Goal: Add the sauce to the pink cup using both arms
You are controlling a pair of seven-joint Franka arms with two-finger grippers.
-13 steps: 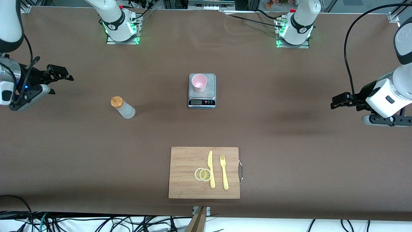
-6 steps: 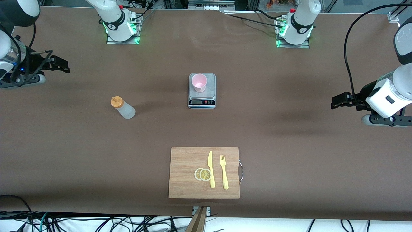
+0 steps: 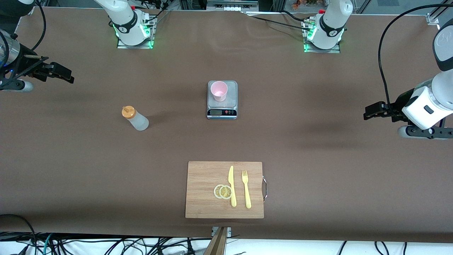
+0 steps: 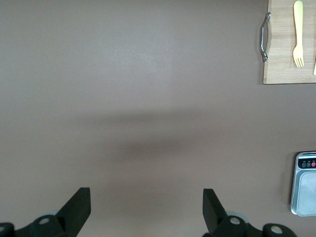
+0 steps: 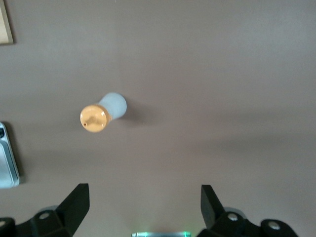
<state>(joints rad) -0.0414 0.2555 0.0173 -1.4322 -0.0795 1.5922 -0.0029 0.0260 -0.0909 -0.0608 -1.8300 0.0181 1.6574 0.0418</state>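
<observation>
The sauce bottle [image 3: 135, 118], whitish with an orange cap, stands upright on the table toward the right arm's end; it also shows in the right wrist view [image 5: 103, 112]. The pink cup [image 3: 219, 90] stands on the scale [image 3: 222, 106] at mid-table. My right gripper [image 3: 63, 72] is open and empty, up over bare table at the right arm's end, well apart from the bottle; its jaws [image 5: 144, 202] stand wide. My left gripper [image 3: 370, 111] is open and empty over bare table at the left arm's end [image 4: 146, 210], and that arm waits.
A wooden cutting board [image 3: 205, 198] lies nearer to the front camera than the scale, with two lemon slices [image 3: 223, 191], a yellow knife [image 3: 231, 186] and a yellow fork [image 3: 246, 189]. The board's handle [image 4: 265, 37] and the scale's edge [image 4: 306, 185] show in the left wrist view.
My right arm has swung its open gripper toward the robots' base edge of the table and a little outward. The left arm, bottle and cup have not moved.
</observation>
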